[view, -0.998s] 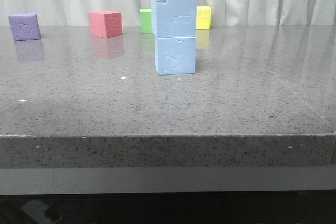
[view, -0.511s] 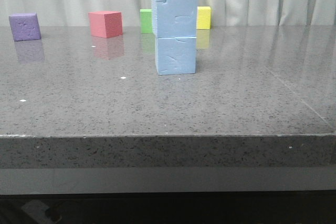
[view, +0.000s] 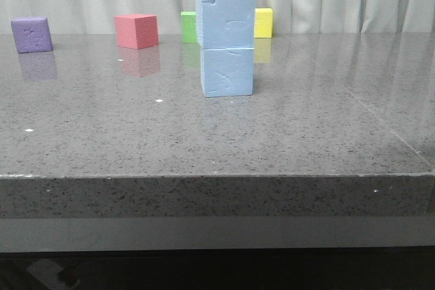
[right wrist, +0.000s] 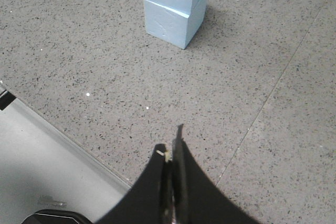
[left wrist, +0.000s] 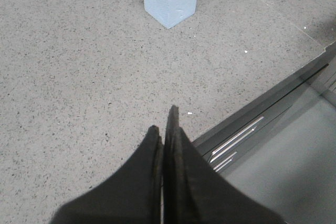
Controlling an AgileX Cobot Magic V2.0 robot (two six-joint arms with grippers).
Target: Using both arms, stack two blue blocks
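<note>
Upper blue block (view: 225, 18) sits squarely on the lower blue block (view: 228, 71), centre of the front frame, slightly above the middle. The upper one overhangs a little toward the left; the seam between them is visible in all three views. The stack rests on the grey speckled counter (view: 136, 140), untouched by either arm.

Left tool (left wrist: 167, 129) is clenched, fingers pressed together with nothing between them, low in its frame near the counter's front edge and well apart from the stack. Right tool (right wrist: 172, 153) is likewise clenched and empty, also well clear. Neither arm appears in the front view.

Judgement: the stacking looks complete. Remaining risk is toppling. The slight offset of the upper block narrows its margin, and foam is light, so a jolt to the counter or an arm sweeping through the centre could shift it.

Count: two light-blue blocks, stacked. Four smaller cubes along the far edge, upper part of the frame: one purple cube (view: 32, 34) at far left, one red cube (view: 136, 30), one green cube (view: 188, 26) partly behind the stack, one yellow cube (view: 264, 22) to its right. Two tools.
</note>
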